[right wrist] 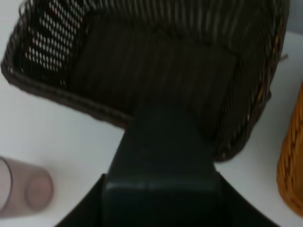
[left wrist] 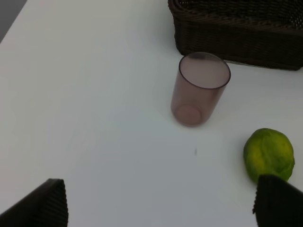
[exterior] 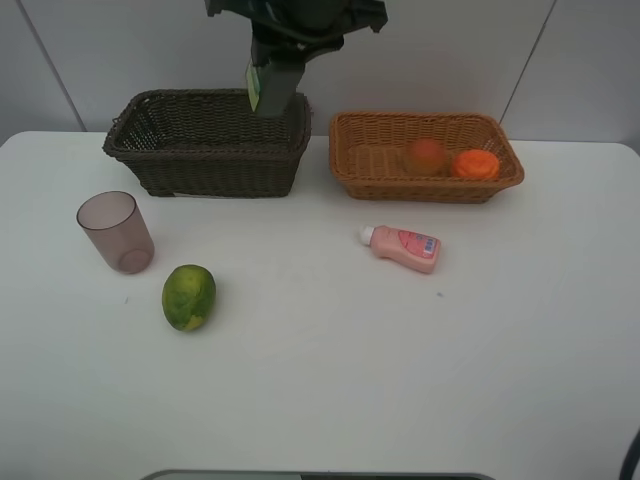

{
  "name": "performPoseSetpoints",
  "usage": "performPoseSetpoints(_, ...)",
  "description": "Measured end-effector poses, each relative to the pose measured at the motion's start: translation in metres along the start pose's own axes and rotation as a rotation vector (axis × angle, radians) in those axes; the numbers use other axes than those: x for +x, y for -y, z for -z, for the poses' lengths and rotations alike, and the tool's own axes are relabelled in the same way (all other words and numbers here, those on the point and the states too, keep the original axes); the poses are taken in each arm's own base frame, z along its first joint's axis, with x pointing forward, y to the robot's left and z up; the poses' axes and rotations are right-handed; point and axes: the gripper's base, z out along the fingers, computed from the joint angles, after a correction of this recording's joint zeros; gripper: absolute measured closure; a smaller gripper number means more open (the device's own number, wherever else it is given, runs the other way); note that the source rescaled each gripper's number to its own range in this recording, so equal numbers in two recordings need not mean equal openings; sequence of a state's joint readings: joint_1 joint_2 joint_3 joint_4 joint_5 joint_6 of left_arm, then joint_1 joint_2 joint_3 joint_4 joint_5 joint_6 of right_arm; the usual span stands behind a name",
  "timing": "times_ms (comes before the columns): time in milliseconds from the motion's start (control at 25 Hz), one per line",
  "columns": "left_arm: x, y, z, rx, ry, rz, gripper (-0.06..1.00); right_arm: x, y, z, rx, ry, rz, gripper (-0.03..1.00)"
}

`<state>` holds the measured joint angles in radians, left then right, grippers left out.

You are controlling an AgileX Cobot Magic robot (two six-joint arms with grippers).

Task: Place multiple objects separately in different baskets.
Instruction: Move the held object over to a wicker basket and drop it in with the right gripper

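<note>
Thin green item (exterior: pixel 281 95) pinched in right claw (exterior: pixel 282 62) over dark basket (exterior: pixel 200 160); left claw (left wrist: pixel 161 208) spread wide above counter (left wrist: pixel 94 94) near cup (left wrist: pixel 201 87).

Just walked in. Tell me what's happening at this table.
The right gripper hangs over the dark basket, jaws shut on a thin green item that has not been let go. The orange and the peach-like fruit lie in the light basket. The pink bottle, mauve cup and green fruit sit on the table, unsorted. The left gripper hovers near the cup, jaws open and empty.
</note>
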<state>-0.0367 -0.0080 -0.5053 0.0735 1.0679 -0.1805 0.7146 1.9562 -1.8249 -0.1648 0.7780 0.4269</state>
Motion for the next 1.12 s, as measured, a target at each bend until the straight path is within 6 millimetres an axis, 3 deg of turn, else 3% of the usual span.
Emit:
performPoseSetpoints(200, 0.000, 0.000, 0.000, 0.000, 0.000, 0.000, -0.06, -0.010, 0.009, -0.026, -0.035, 0.123, -0.017, 0.97)
performPoseSetpoints(680, 0.000, 0.000, 0.000, 0.000, 0.000, 0.000, -0.06, 0.016, 0.014, -0.113, -0.069, 0.164, -0.009, 0.97)
performPoseSetpoints(1120, 0.000, 0.000, 0.000, 0.000, 0.000, 0.000, -0.06, 0.027, 0.018, -0.145, -0.065, 0.222, 0.095, 0.97)
